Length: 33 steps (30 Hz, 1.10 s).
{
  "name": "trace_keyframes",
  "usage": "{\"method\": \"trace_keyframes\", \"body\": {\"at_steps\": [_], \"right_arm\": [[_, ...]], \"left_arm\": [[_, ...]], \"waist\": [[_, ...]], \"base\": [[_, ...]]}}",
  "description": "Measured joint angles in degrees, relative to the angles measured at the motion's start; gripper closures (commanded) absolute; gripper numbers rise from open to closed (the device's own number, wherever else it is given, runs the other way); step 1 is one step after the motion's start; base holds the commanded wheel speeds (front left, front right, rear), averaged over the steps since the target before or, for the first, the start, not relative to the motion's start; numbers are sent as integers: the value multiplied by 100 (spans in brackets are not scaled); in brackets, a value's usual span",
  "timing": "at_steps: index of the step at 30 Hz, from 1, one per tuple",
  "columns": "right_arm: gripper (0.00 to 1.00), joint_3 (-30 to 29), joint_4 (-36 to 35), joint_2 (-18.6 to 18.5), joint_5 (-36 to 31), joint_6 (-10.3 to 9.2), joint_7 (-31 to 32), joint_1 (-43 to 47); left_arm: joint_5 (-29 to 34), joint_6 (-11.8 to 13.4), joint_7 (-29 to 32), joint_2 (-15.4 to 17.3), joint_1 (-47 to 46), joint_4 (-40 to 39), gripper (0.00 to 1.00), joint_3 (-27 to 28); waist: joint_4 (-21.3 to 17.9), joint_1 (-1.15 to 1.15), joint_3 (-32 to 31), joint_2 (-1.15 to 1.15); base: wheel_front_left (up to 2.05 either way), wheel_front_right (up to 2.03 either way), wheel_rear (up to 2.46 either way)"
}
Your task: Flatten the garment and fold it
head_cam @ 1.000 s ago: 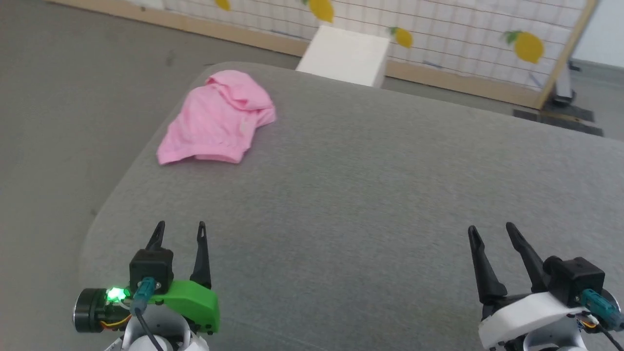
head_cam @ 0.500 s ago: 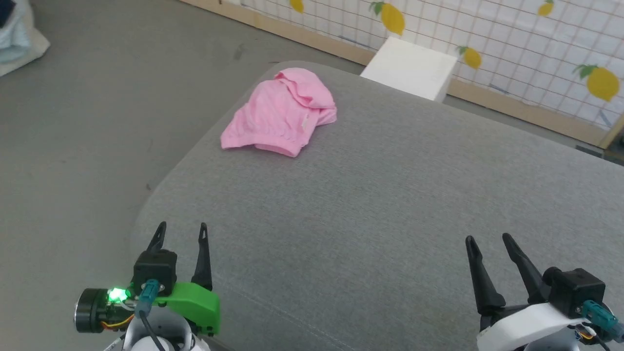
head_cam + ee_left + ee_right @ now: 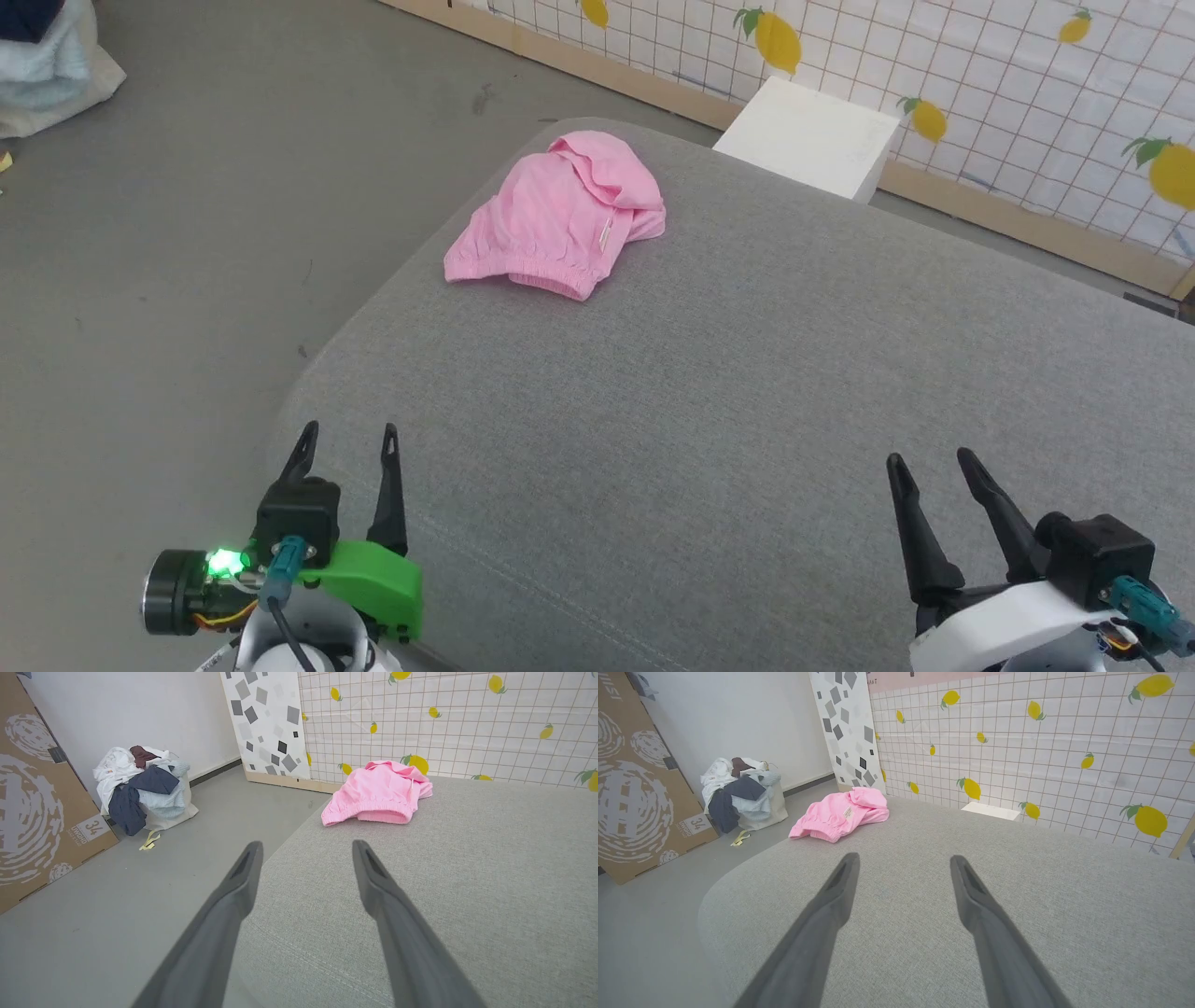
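Pink garment (image 3: 560,219) lies crumpled at the far left corner of the grey surface (image 3: 709,420); left hand (image 3: 348,431) and right hand (image 3: 929,457) hover released, empty, well apart from it.

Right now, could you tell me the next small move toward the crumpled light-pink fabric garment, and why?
Probably extend the open left gripper toward the garment: it lies bunched at the far left corner of the grey cushion, on that arm's side.
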Motion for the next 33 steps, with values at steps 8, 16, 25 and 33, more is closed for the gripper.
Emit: {"method": "trace_keyframes", "body": {"at_steps": [8,16,25,33], "right_arm": [[0,33,-65,2,-21,0,22,1],[0,7,-492,3,-244,-1,267,-91],[0,27,-1136,4,-503,-1,477,-495],[0,11,-1540,5,-520,-1,503,-691]], "left_arm": [[-11,14,65,70,-1,-12,0,-45],[-311,-348,541,165,-821,97,0,-123],[-649,-944,1793,537,-2627,834,0,-103],[-1417,-1278,3300,1306,-4158,1822,0,-234]], "waist": [[-97,0,62,0],[-503,0,537,0],[-1000,0,1318,0],[-1509,1,2083,0]], "base": [[0,0,0],[0,0,0],[0,0,0],[0,0,0]]}}
